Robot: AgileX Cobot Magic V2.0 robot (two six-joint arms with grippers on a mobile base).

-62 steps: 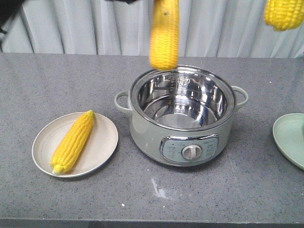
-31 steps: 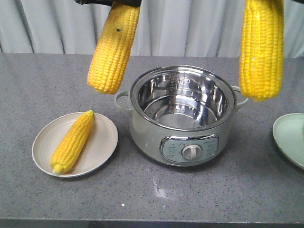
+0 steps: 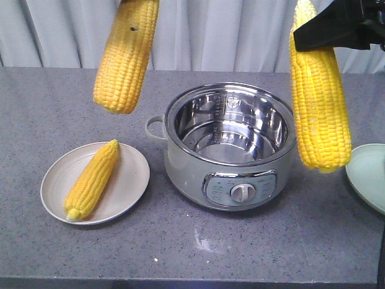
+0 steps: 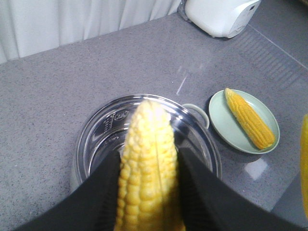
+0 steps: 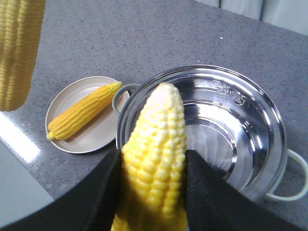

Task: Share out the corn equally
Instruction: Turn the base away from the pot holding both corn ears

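Two corn cobs hang in the air and two lie on plates. My left gripper (image 4: 149,154) is shut on one corn cob (image 3: 126,54), which hangs up left of the pot, above the beige plate's far side. My right gripper (image 3: 334,27) is shut on another corn cob (image 3: 320,102), which hangs upright beside the pot's right rim. In the right wrist view the black fingers (image 5: 202,187) press both sides of that cob (image 5: 154,159). A third cob (image 3: 93,179) lies on the beige plate (image 3: 129,186). A fourth cob (image 4: 250,118) lies on the pale green plate (image 4: 219,118).
A steel electric pot (image 3: 231,147) with a dial and two side handles stands mid-counter; nothing shows in its bowl. Only the left edge of the green plate (image 3: 367,174) shows at the right. A white appliance (image 4: 221,17) sits at the back. Curtains hang behind.
The left cob has swung from above the pot's rim out to the left. The right cob has come down from the top right corner, and the right gripper now shows.
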